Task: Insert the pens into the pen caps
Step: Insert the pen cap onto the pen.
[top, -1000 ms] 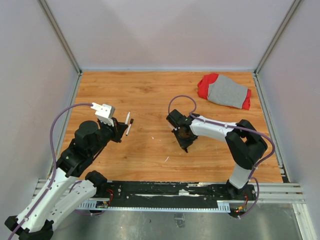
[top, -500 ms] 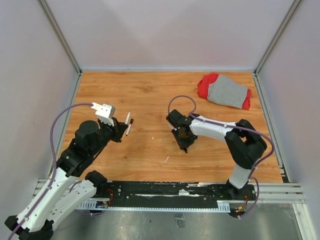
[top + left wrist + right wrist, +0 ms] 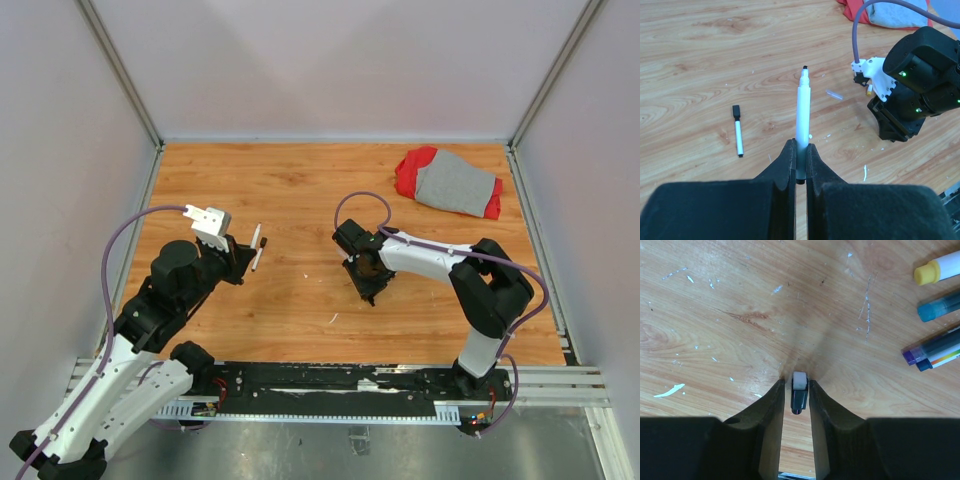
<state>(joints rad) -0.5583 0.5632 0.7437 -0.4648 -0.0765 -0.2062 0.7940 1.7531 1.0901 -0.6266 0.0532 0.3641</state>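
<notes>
White pen (image 3: 802, 112) clamped in left end effector (image 3: 800, 150); right end effector (image 3: 797, 382) narrowly apart around white-ended black cap (image 3: 799, 396).

Six pens (image 3: 802, 115), one cap (image 3: 799, 392), one cloth (image 3: 455, 183)

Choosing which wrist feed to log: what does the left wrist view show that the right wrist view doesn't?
Only left wrist: the left gripper shut on an uncapped white pen, a smaller black-ended pen lying flat, and the right arm. Only right wrist: a dark cap between the fingers of the right gripper, grip unclear, and several pens at the right edge. Both: the wooden table.
</notes>
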